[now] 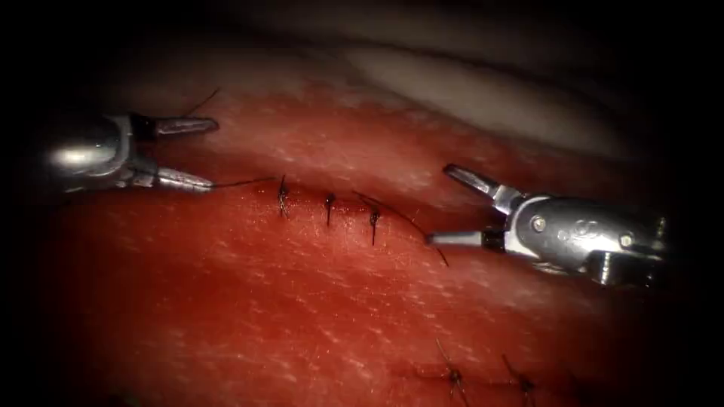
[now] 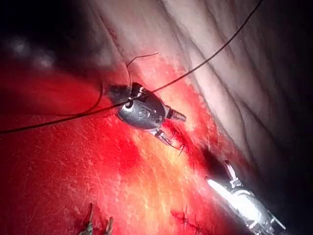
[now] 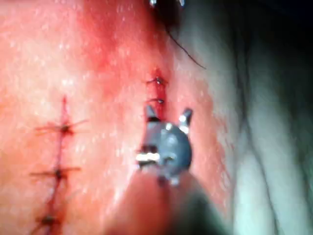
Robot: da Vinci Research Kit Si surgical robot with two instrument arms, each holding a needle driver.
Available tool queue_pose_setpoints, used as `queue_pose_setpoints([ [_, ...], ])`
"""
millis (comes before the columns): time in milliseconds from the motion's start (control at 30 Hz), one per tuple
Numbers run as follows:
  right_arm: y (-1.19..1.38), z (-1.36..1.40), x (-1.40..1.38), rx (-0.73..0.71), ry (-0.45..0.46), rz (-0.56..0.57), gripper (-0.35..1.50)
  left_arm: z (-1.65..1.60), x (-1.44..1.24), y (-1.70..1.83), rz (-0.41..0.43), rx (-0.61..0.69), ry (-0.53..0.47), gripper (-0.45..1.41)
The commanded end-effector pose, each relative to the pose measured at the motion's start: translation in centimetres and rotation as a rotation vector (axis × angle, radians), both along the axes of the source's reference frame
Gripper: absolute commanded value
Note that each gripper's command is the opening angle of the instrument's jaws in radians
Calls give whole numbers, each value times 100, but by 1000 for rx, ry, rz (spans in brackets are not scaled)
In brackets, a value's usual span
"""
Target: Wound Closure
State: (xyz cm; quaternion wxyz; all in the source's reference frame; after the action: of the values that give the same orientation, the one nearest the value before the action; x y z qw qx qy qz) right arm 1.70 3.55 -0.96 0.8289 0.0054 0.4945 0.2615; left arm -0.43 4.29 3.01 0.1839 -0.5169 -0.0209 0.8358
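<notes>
Gaping wide, the left gripper [image 1: 213, 153] holds nothing; the thread [image 1: 243, 182] touches its lower jaw and runs right to the first of three stitches [image 1: 329, 203] closing the cut [image 1: 317, 194] in the tissue [image 1: 302, 301]. The right gripper [image 1: 439, 203] (also spread open) hovers empty at the cut's right end, beside a curved dark strand [image 1: 411, 224] (needle or thread, unclear).

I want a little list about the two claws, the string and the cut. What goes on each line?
left claw: jaws open, holding nothing; thread runs past its lower jaw
right claw: jaws open, holding nothing
thread: dark strand from beside the left claw to the first stitch
stitches: three dark ones in a row along the cut, between the two claws
needle: cannot tell where it is
tissue: red and wet-looking, with more stitches on another line nearer the camera
</notes>
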Motion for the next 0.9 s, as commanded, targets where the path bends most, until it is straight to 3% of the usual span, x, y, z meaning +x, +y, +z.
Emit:
queue_pose_setpoints([
  [33,3,-5,12,-1,7,2,130,7,-8,-16,20,-29,30,67],
  [167,4,-19,15,-6,33,17,130,20,-19,-38,91,-137,151,66],
  [200,7,-29,14,-13,61,44,130,38,-29,-57,208,-253,329,65],
  [267,7,-30,14,-15,65,47,130,47,-33,-70,276,-274,438,65],
  [300,7,-29,14,-21,63,44,130,53,-35,-82,350,-287,506,65],
  [400,7,-28,14,-21,63,45,130,56,-35,-107,468,-309,593,63],
  [500,6,-28,14,-21,63,44,130,51,-32,-119,507,-313,631,61],
  [633,6,-29,13,-21,64,43,130,24,-7,-151,608,-291,694,56],
  [767,5,-29,13,-22,70,41,130,-2,14,-161,619,-283,691,54],
  [800,5,-29,13,-22,70,41,130,-24,27,-159,617,-278,697,54],
  [900,5,-29,13,-23,70,41,130,-48,34,-154,620,-267,692,54],
])
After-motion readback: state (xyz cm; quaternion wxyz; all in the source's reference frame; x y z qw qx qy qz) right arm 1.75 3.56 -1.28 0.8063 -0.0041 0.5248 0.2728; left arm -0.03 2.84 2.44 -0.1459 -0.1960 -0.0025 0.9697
